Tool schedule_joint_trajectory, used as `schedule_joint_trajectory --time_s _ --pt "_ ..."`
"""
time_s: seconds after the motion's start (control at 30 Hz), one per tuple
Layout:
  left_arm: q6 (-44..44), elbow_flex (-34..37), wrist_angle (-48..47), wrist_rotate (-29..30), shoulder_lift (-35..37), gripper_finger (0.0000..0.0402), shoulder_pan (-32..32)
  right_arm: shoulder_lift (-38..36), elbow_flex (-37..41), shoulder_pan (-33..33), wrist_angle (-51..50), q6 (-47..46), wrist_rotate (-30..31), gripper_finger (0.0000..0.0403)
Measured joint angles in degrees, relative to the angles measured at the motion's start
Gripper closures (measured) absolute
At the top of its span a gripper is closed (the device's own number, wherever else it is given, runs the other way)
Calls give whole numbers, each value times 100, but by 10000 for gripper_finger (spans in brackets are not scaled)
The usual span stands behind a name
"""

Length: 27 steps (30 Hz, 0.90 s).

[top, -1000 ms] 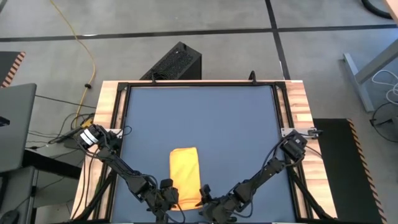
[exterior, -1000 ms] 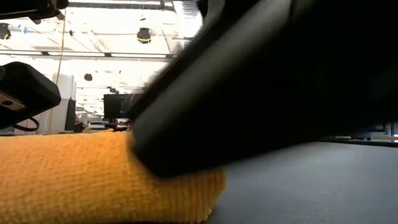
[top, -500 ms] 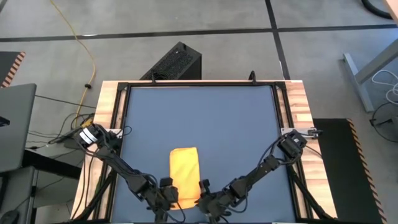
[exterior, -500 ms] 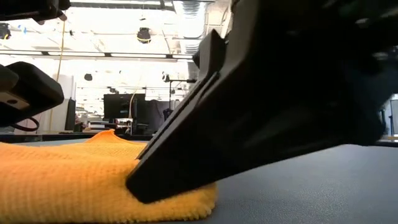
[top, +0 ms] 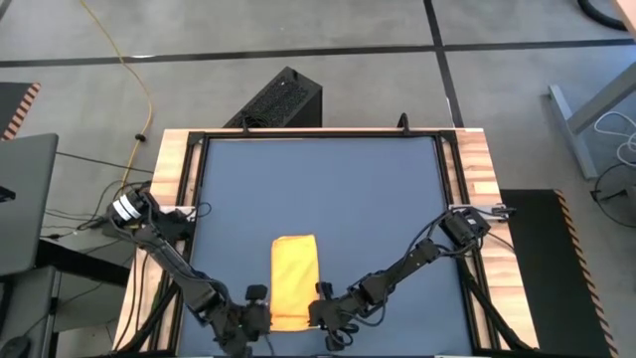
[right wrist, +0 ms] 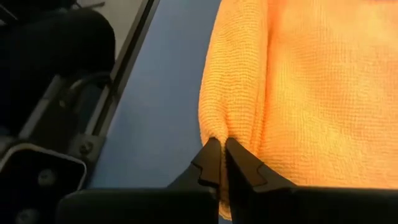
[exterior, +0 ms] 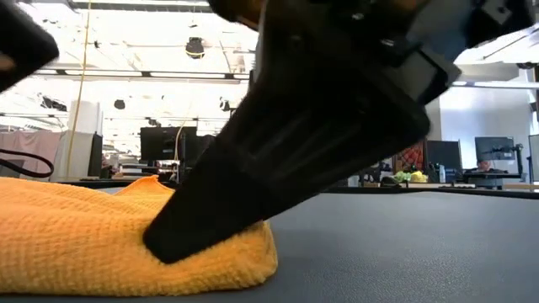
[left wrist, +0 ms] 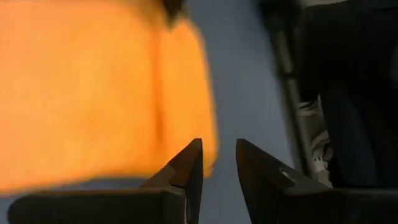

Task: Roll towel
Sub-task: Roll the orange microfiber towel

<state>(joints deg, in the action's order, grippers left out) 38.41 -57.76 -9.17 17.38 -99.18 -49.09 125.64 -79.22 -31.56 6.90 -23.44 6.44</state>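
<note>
- The towel (top: 295, 280) lies folded as a narrow upright rectangle on the dark blue-grey surface (top: 328, 189), near the front edge, a bit left of centre.
- In low view the towel (exterior: 101, 240) is a thick yellow-orange pad w/ a small raised peak on top; its near end is rounded.
- Right pincer (top: 320, 310) is at the towel's front right corner. In right wrist view the pincer (right wrist: 222, 163) is clenched on a small pinch of the towel (right wrist: 298, 93) edge; the fingertips (right wrist: 210, 160) are almost touching, cloth between them.
- In low view a big dark finger (exterior: 278, 160) presses slanted into the towel's near end.
- Left pincer (top: 254, 320) is at the front left corner, just beside the towel. In left wrist view the pincer (left wrist: 219, 163) is released, narrow gap between the fingers (left wrist: 188, 168); the towel (left wrist: 93, 87) edge is right by one tip, and I cannot tell if it touches.
- Beyond the surface: wooden side strips (top: 169, 169), a black box (top: 278, 99) on the floor behind, a yellow cable (top: 129, 70).
</note>
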Motion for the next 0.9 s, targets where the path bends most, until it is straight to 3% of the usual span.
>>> schedule_joint_trajectory --time_s 0.23,0.33,0.73,0.9 --pt "-1508 -11 1089 701 -336 317 -349 -67 11 100 -9 -508 -87 376" --pt "-1865 -9 1127 1057 -554 315 -353 -68 11 128 -2 -606 -107 373" --pt "-1918 -10 1046 1437 -723 260 -225 -72 11 138 -46 -664 -190 372" --pt "-1742 -11 1062 1212 -1046 247 -49 -74 11 136 -49 -793 -187 375"
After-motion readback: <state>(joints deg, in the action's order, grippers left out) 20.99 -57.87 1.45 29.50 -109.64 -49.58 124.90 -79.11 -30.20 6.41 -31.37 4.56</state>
